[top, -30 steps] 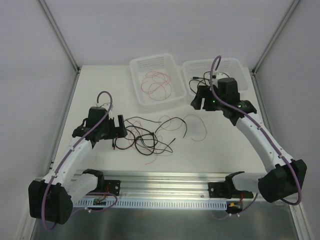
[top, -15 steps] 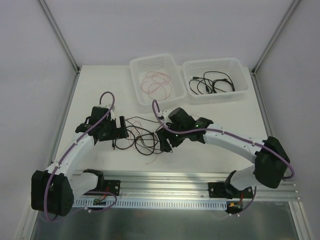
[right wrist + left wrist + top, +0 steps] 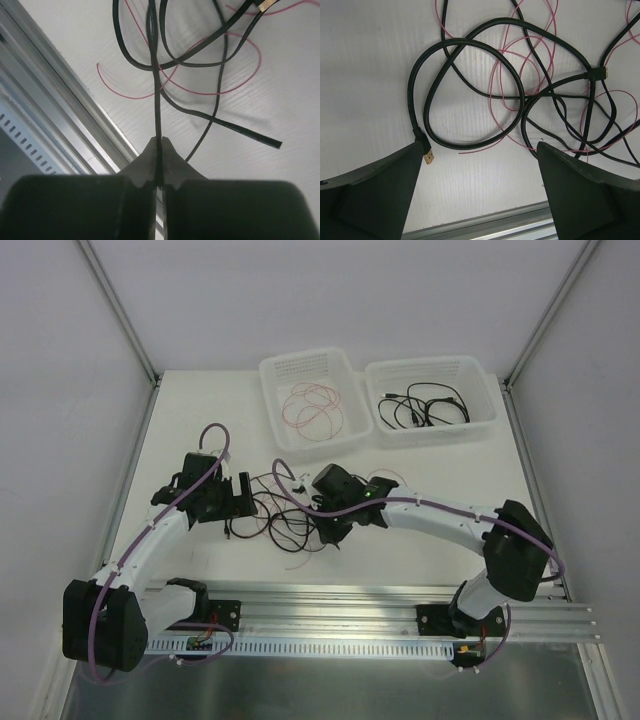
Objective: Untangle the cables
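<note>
**Top view.** The cables (image 3: 285,515) are seen as a loose tangle of black and fine red strands on the white tabletop (image 3: 200,420). They lie between the two arms and near the aluminium rail (image 3: 350,605) at the near edge. Two clear baskets are set side by side at the far edge, well apart from the tangle. The left basket (image 3: 300,358) holds coiled red wires (image 3: 312,405). The right basket (image 3: 430,365) holds black leads (image 3: 425,408).

**Left arm.** The left pincer (image 3: 238,496) is placed at the left edge of the tangle. In its wrist view both fingers (image 3: 375,195) are seen spread wide apart, with nothing gripped. Between them a thick black loop (image 3: 470,95) lies flat, crossed by red strands. Its gold plug (image 3: 428,157) is just beside the left finger.

**Right arm.** The arm is stretched across to the right side of the tangle. In the top view the jaws are hidden under the wrist. In the wrist view the right pincer (image 3: 159,144) is clenched on a single black cable (image 3: 157,100), which runs straight from the tips into the crossing strands. Which strand of the tangle this is cannot be traced with certainty. A free black end (image 3: 270,141) lies on the tabletop to the right of the tips.
</note>
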Tool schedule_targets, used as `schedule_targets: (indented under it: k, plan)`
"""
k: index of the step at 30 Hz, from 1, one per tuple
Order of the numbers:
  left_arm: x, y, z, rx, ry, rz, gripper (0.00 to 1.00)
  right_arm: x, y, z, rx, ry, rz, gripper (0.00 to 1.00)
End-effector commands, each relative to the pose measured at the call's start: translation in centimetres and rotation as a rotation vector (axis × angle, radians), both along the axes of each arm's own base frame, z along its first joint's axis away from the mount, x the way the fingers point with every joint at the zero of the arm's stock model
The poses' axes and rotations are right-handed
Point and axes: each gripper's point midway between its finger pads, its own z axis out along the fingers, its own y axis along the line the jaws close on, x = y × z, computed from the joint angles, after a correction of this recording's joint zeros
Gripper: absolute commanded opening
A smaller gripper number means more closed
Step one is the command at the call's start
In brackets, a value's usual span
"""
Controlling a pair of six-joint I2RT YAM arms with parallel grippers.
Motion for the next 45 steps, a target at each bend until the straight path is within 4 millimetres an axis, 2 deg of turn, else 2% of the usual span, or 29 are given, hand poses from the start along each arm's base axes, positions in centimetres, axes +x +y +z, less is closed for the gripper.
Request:
schedule_targets:
  k: [1,2,3,5,6,7,9,10,12,14,15,17,18,22,25,28,34,35,36,37,39,41,42,45]
  plan:
    - [0.4,0.0,0.8,-0.016,-0.015,0.017,0.98,1.1,-0.4,7.7,0.084,-0.157,0.022,0.01]
    - [0.4,0.0,0.8,-0.018,-0.015,0.015,0.98,1.9,-0.5,10.0,0.102,-0.211,0.007,0.01]
    - [0.4,-0.1,0.8,-0.019,-0.015,0.014,0.98,1.8,-1.4,10.9,0.079,-0.224,0.005,0.01]
    - [0.3,-0.2,0.8,-0.024,-0.012,0.011,0.98,2.6,-2.2,15.5,0.124,-0.325,-0.007,0.01]
    - [0.3,-0.2,0.8,-0.024,-0.012,0.009,0.98,2.2,-2.9,16.7,0.122,-0.331,0.003,0.01]
    - [0.4,-0.1,0.9,-0.024,-0.014,0.012,0.98,2.8,-3.6,18.1,0.119,-0.379,-0.012,0.01]
    - [0.4,-0.1,0.8,-0.021,-0.014,0.011,0.98,2.8,-4.5,22.7,0.186,-0.459,-0.029,0.01]
    - [0.3,-0.1,0.8,-0.020,-0.013,0.010,0.98,2.8,-4.9,24.0,0.206,-0.479,-0.032,0.01]
    - [0.4,-0.1,0.8,-0.020,-0.013,0.011,0.98,2.5,-5.7,28.3,0.294,-0.552,-0.044,0.01]
    - [0.4,-0.1,0.8,-0.018,-0.014,0.011,0.98,2.1,-6.3,30.8,0.357,-0.593,-0.052,0.01]
    - [0.4,-0.1,0.8,-0.018,-0.013,0.013,0.98,1.8,-6.8,33.0,0.416,-0.629,-0.065,0.01]
    - [0.4,-0.1,0.8,-0.019,-0.015,0.011,0.98,1.5,-7.2,34.7,0.480,-0.658,-0.079,0.01]
    - [0.4,-0.1,0.9,-0.019,-0.017,0.007,0.98,1.2,-7.7,36.6,0.546,-0.694,-0.092,0.01]
    - [0.4,-0.5,1.4,-0.038,-0.032,-0.015,0.98,1.1,-8.8,38.6,0.618,-0.753,-0.138,0.01]
    - [0.5,-1.4,2.2,-0.077,-0.072,-0.067,0.98,1.4,-9.6,39.2,0.637,-0.774,-0.190,0.01]
    - [0.6,-3.3,4.2,-0.166,-0.173,-0.163,0.99,1.4,-9.7,39.5,0.659,-0.769,-0.214,0.01]
    - [-0.9,-9.3,10.3,-0.245,-0.484,-0.420,0.99,0.8,-9.8,41.1,0.723,-0.732,-0.243,0.01]
    - [-1.9,-11.2,11.0,-0.264,-0.518,-0.494,0.99,0.7,-9.8,41.3,0.729,-0.729,-0.241,0.01]
    - [-2.1,-12.0,11.5,-0.273,-0.549,-0.515,0.99,0.7,-9.9,41.3,0.728,-0.727,-0.241,0.01]
    - [-1.8,-13.0,12.9,-0.295,-0.617,-0.535,0.99,0.6,-9.9,41.4,0.732,-0.723,-0.239,0.01]
    - [-2.8,-15.3,13.3,-0.312,-0.649,-0.622,0.98,0.5,-10.0,41.4,0.737,-0.718,-0.247,0.01]
    - [-2.4,-17.3,14.1,-0.309,-0.710,-0.661,0.98,0.5,-9.9,41.3,0.738,-0.710,-0.250,0.01]
    - [-3.2,-18.8,14.5,-0.304,-0.742,-0.726,0.98,0.4,-9.8,41.2,0.741,-0.704,-0.247,0.01]
    - [-2.7,-21.3,14.2,-0.249,-0.797,-0.785,0.98,0.2,-9.6,41.0,0.749,-0.688,-0.242,0.01]
